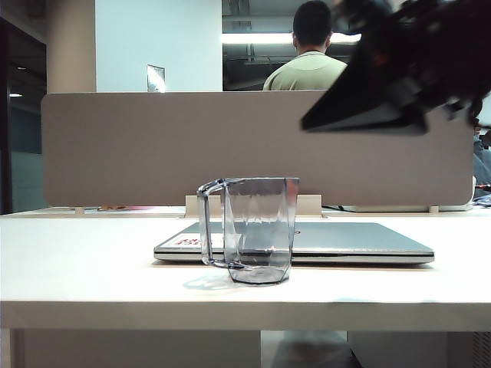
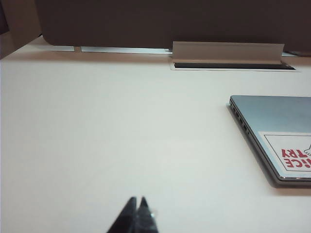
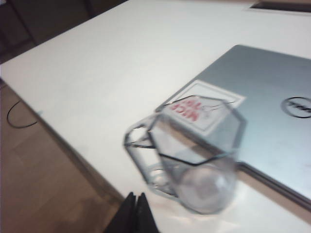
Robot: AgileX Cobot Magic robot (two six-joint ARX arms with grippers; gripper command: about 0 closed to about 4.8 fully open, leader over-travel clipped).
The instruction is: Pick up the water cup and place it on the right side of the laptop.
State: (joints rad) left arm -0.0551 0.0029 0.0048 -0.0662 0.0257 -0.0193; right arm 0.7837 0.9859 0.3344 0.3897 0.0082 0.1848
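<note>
The water cup point(image 1: 257, 230), clear grey-blue with faceted walls, stands upright near the table's front edge, its loop handle point(image 1: 207, 222) turned left. It is in front of the left part of the closed silver laptop point(image 1: 353, 239). My right gripper point(image 1: 308, 123) hangs high above the laptop's right half, shut and empty. In the right wrist view its tips point(image 3: 136, 195) are shut, with the cup point(image 3: 194, 155) just beyond them and the laptop point(image 3: 272, 116) behind. My left gripper point(image 2: 137, 200) is shut and empty over bare table, left of the laptop point(image 2: 277, 126).
A grey partition point(image 1: 153, 146) closes the back of the white table point(image 1: 77, 261); a person point(image 1: 311, 54) sits behind it. A cable slot with a raised flap point(image 2: 228, 53) lies behind the laptop. The floor point(image 3: 48, 184) shows past the table's front edge.
</note>
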